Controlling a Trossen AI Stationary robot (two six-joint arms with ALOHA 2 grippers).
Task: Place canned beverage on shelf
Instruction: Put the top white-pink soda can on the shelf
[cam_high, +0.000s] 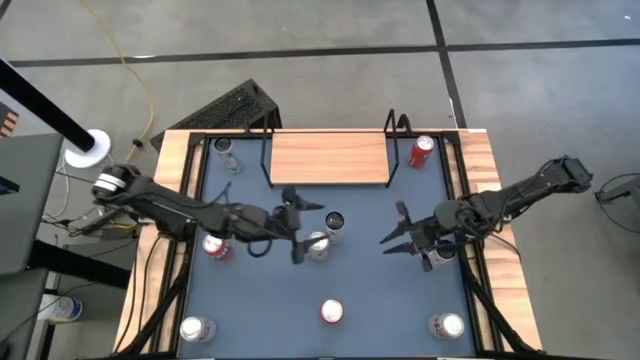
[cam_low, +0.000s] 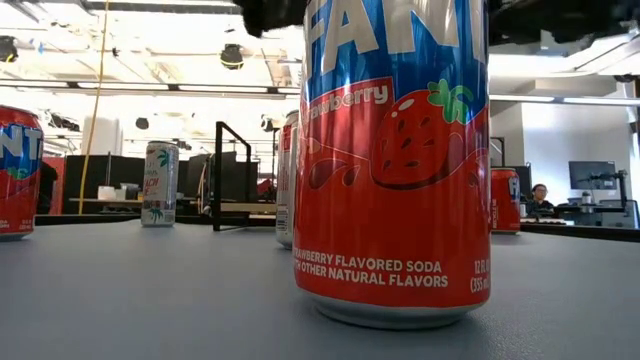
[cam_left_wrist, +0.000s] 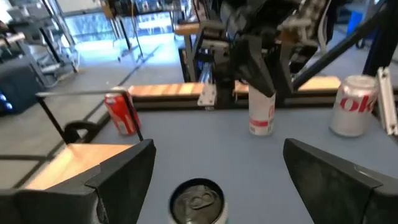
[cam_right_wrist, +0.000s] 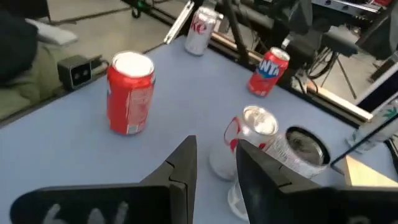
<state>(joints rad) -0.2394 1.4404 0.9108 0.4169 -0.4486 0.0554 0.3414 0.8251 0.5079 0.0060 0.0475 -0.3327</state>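
The shelf (cam_high: 328, 158), a light-wood board on a black wire frame, stands at the table's far middle with nothing on it. A dark-topped can (cam_high: 334, 222) and a silver can (cam_high: 318, 245) stand upright on the blue mat at the centre. My left gripper (cam_high: 300, 228) is open beside them on their left. In the left wrist view the dark-topped can (cam_left_wrist: 198, 202) stands just ahead, between the spread fingers. My right gripper (cam_high: 393, 230) is open and empty to the right of these cans, pointing at them (cam_right_wrist: 258, 127).
Other cans stand upright around the mat: a red one (cam_high: 422, 151) right of the shelf, a pale one (cam_high: 225, 152) left of it, a red one (cam_high: 215, 246) under my left arm, one (cam_high: 440, 257) under my right arm. Several stand along the near edge, among them a strawberry soda can (cam_low: 390, 160).
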